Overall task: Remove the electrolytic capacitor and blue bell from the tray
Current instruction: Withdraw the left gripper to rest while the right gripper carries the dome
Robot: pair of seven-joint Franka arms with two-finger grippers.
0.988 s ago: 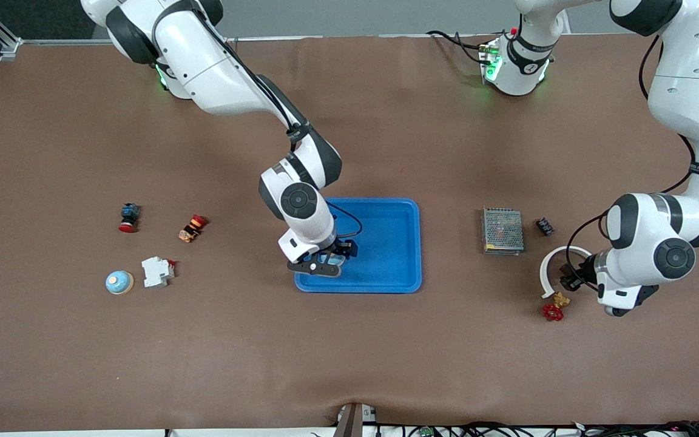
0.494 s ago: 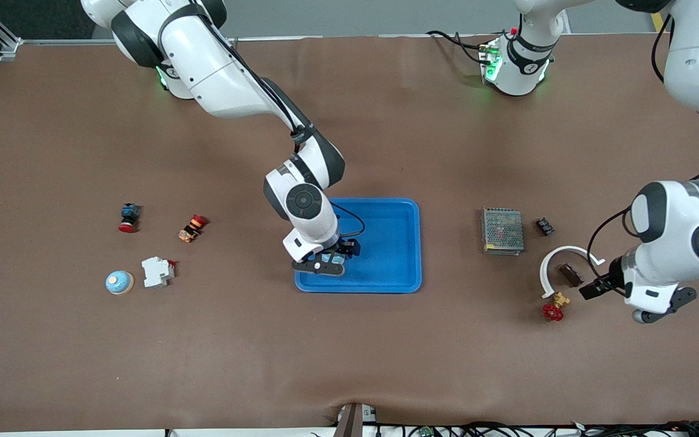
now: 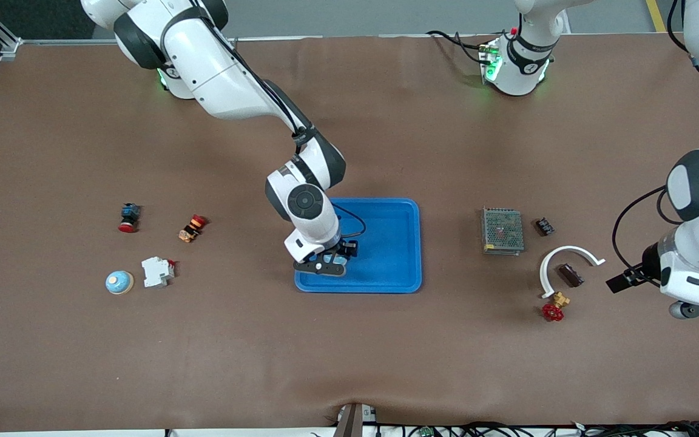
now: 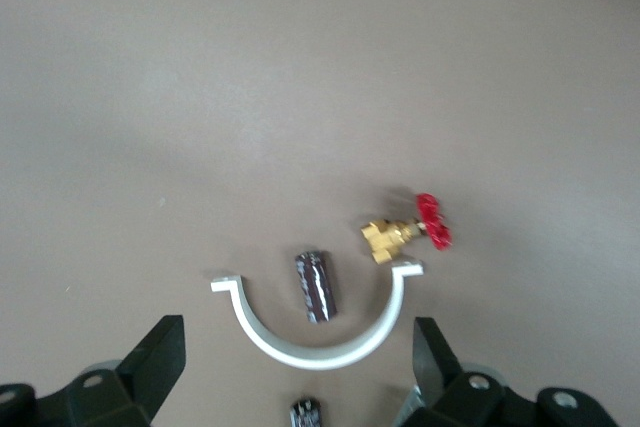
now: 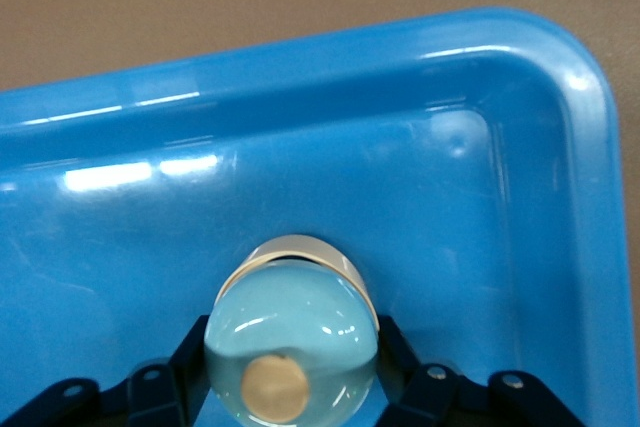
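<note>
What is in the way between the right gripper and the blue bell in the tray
Nothing visible. The right gripper is already closing on the blue bell, its fingers at the bell's sides, inside the tray at the corner nearest the front camera, toward the right arm's end. The tray's raised rim stands close by.

Bright even overhead light, soft shadows — glare streaks on tray (image 5: 560,197) rim
</note>
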